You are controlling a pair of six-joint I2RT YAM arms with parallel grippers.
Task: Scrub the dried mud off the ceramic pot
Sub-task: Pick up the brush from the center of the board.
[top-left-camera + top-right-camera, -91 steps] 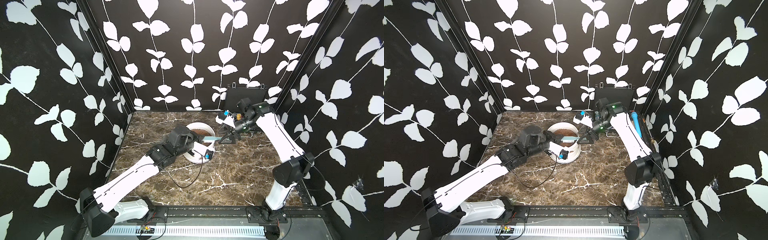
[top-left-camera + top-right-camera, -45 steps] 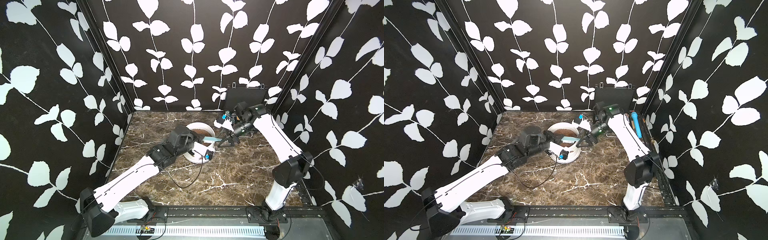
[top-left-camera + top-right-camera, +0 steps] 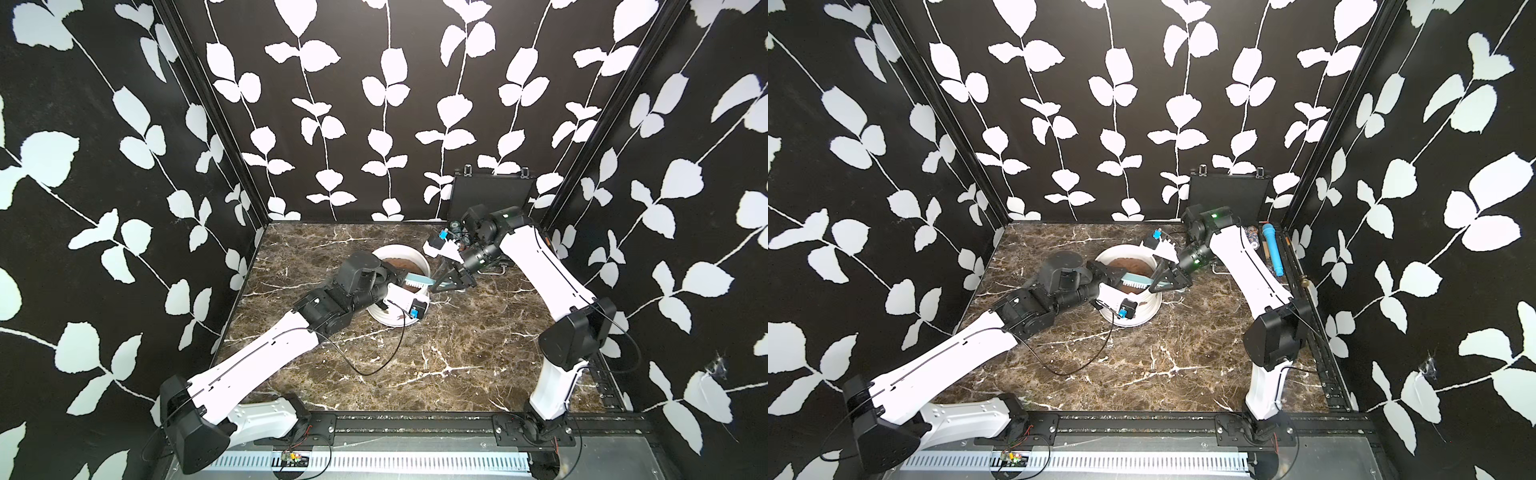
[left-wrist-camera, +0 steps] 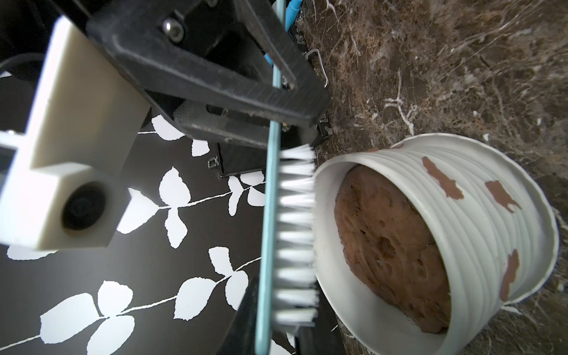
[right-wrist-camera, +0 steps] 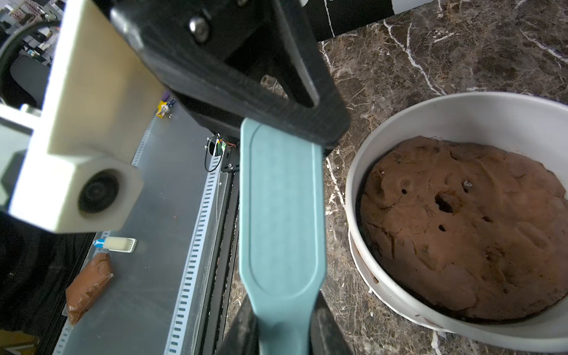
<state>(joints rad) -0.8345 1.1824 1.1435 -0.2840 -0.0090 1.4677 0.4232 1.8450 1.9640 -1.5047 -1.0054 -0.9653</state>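
Task barely begun: no scrubbing is yet being done.
On the marble desk (image 3: pixel 415 365), towards its far edge, the ceramic pot (image 4: pixel 473 233) is being found upright. Above its near rim the teal brush (image 5: pixel 281 215) is being clamped by both inward-stretched arms: left gripper (image 4: pixel 273 332) at the head, right gripper (image 5: pixel 282 332) at the handle. The dried mud (image 4: pixel 441 179) blotches are being found unscrubbed on the ribbed wall.

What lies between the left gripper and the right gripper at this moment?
The teal brush spans the gap, an end in each: left gripper, right gripper. The left wrist view shows it best.
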